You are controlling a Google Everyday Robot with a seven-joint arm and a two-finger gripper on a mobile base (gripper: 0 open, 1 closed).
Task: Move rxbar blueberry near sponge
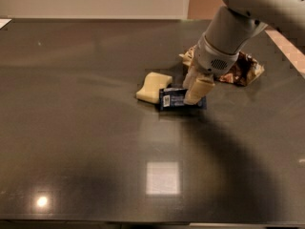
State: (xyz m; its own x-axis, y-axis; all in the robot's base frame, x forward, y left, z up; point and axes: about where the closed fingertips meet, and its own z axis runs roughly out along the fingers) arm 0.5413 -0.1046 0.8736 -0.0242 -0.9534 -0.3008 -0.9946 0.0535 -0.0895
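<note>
The rxbar blueberry (177,99) is a dark navy wrapper with a white barcode patch. It lies flat on the dark table, and its left end touches the sponge (153,87), a pale cream block with wavy sides. My gripper (195,86) hangs just above the bar's right half, pointing down from the grey arm at the upper right. Its cream fingers (199,89) stand apart over the bar, and the near one covers part of the wrapper's top edge. The bar rests on the table.
A brown-and-white wrinkly snack bag (243,70) lies behind the gripper to the right, partly hidden by the arm. The table's right edge (291,51) runs close by. Lamp reflections show on the dark table top (95,151).
</note>
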